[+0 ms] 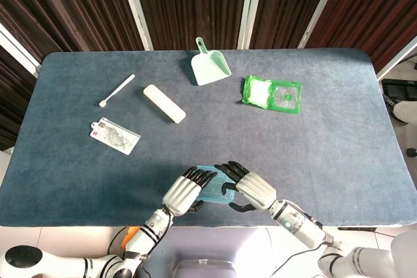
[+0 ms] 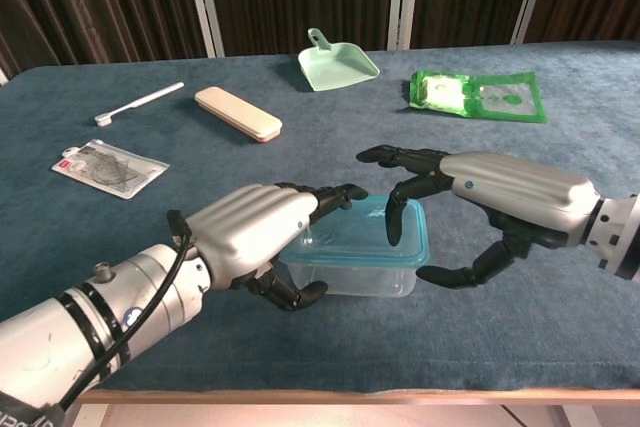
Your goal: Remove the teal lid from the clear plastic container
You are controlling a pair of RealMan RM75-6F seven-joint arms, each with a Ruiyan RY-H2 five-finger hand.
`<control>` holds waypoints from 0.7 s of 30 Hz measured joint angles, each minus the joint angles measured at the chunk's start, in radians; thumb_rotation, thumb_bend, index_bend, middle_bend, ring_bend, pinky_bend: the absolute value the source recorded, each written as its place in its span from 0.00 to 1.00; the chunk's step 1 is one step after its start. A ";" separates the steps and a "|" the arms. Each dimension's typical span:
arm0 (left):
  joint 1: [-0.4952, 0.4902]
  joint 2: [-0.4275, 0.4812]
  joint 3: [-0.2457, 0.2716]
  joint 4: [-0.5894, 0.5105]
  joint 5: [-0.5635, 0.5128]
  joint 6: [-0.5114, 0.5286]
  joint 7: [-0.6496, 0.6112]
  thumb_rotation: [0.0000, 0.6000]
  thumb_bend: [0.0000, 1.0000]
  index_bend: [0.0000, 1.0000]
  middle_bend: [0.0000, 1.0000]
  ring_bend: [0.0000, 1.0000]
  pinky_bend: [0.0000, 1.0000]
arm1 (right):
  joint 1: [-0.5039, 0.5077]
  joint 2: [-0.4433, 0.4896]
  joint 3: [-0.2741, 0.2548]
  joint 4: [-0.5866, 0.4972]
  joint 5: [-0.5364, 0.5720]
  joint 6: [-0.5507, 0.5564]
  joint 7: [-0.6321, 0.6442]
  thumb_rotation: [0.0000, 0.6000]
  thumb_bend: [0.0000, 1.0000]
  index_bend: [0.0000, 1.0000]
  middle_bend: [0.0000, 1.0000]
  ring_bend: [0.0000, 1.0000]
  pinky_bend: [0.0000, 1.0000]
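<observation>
The clear plastic container (image 2: 350,272) with its teal lid (image 2: 362,234) stands near the table's front edge, also visible as the container (image 1: 215,191) in the head view. My left hand (image 2: 250,232) (image 1: 184,191) grips the container's left end, fingers over the lid and thumb low against the front wall. My right hand (image 2: 500,194) (image 1: 255,190) arches over the right end. One of its fingertips (image 2: 391,238) reaches down to the lid, and the thumb curls just off the container's right front corner. The lid sits on the container.
A mint dustpan (image 2: 338,61), a green packet (image 2: 478,94), a cream case (image 2: 237,112), a white toothbrush (image 2: 138,103) and a clear bagged item (image 2: 109,167) lie further back. The table's front edge (image 2: 400,387) runs just below the hands.
</observation>
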 measured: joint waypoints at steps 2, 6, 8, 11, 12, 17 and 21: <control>0.002 -0.002 0.001 0.000 0.002 0.001 0.001 1.00 0.36 0.00 0.55 0.42 0.52 | 0.000 0.002 -0.001 -0.001 -0.001 0.002 0.001 1.00 0.43 0.57 0.02 0.00 0.00; 0.003 -0.001 0.000 0.000 0.007 -0.001 0.000 1.00 0.36 0.00 0.56 0.42 0.52 | -0.001 0.005 -0.002 -0.004 -0.002 0.006 0.004 1.00 0.43 0.57 0.02 0.00 0.00; 0.003 0.000 0.000 -0.001 0.008 -0.003 -0.001 1.00 0.36 0.00 0.55 0.42 0.52 | -0.002 0.005 -0.002 -0.005 -0.002 0.008 0.005 1.00 0.43 0.57 0.02 0.00 0.00; 0.003 0.000 0.000 -0.001 0.008 -0.004 0.000 1.00 0.36 0.00 0.55 0.42 0.52 | -0.002 0.005 -0.001 -0.005 -0.003 0.011 0.008 1.00 0.43 0.57 0.02 0.00 0.00; 0.003 0.000 0.000 -0.001 0.008 -0.004 0.000 1.00 0.36 0.00 0.55 0.42 0.52 | -0.002 0.005 -0.001 -0.004 -0.003 0.011 0.008 1.00 0.43 0.57 0.02 0.00 0.00; 0.003 0.003 -0.001 -0.001 0.013 -0.006 0.000 1.00 0.36 0.00 0.55 0.42 0.52 | -0.002 0.003 0.002 -0.003 -0.001 0.013 0.009 1.00 0.43 0.57 0.02 0.00 0.00; 0.005 0.005 0.001 -0.001 0.018 -0.007 -0.005 1.00 0.36 0.00 0.56 0.42 0.52 | -0.003 0.004 0.002 -0.004 0.000 0.014 0.011 1.00 0.43 0.57 0.02 0.00 0.00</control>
